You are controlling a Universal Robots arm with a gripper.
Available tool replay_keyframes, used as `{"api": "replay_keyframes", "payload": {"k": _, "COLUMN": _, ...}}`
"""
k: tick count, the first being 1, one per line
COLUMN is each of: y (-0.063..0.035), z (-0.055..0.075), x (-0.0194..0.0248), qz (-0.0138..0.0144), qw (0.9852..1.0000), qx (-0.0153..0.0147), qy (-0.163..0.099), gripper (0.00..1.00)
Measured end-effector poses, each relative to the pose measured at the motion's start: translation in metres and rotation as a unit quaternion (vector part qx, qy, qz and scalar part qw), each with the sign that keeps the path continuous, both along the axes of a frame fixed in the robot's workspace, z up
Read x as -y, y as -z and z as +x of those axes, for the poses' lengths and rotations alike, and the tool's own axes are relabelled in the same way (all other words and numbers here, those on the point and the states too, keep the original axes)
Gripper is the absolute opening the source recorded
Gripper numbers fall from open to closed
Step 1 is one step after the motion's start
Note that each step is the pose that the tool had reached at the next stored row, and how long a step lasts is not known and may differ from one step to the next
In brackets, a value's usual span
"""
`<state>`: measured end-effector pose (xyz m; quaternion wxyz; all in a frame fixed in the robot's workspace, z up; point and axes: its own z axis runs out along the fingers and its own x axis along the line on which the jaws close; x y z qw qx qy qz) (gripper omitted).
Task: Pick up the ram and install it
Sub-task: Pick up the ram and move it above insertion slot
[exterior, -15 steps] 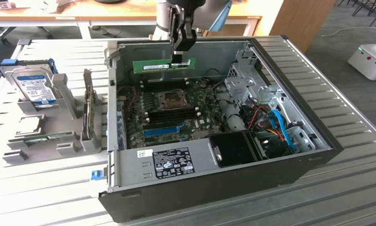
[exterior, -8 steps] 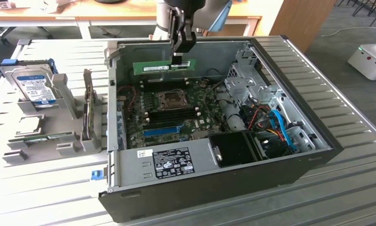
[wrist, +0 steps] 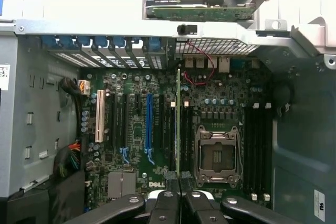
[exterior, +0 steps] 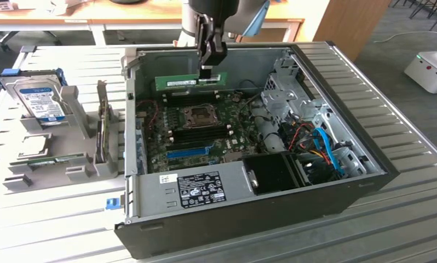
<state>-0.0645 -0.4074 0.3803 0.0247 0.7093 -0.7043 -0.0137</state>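
A black computer case is lying open on a slatted metal worktop, its green motherboard facing up. The arm is reaching down into the far part of the case, and its end effector is clamped on the ram, gripping it near one end. The ram, a thin green stick with a white label, is hanging level and on edge above the board, close to the far wall of the case.

In the wrist view the ram is showing edge-on as a narrow green line. It is running lengthwise along the black memory slots, just beside the square processor socket. Whether it is touching a slot cannot be told.

Towards the exterior view's left, well apart from the case, a silver hard drive with a blue label is standing in a grey holder.
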Motion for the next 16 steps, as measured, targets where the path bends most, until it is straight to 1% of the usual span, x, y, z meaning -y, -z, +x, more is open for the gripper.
{"api": "replay_keyframes", "payload": {"k": 3, "y": 0.0022, "z": 0.0, "x": 0.0, "qz": 0.0, "qw": 1.0, "qx": 0.0, "qy": 0.0, "gripper": 0.12}}
{"api": "replay_keyframes", "payload": {"k": 9, "y": 0.0025, "z": 0.0003, "x": 0.0, "qz": 0.0, "qw": 1.0, "qx": 0.0001, "qy": 0.0, "gripper": 0.12}}
{"api": "replay_keyframes", "payload": {"k": 16, "y": 0.0029, "z": 0.0078, "x": 0.0, "qz": 0.0, "qw": 1.0, "qx": 0.0001, "qy": 0.0, "gripper": 0.12}}
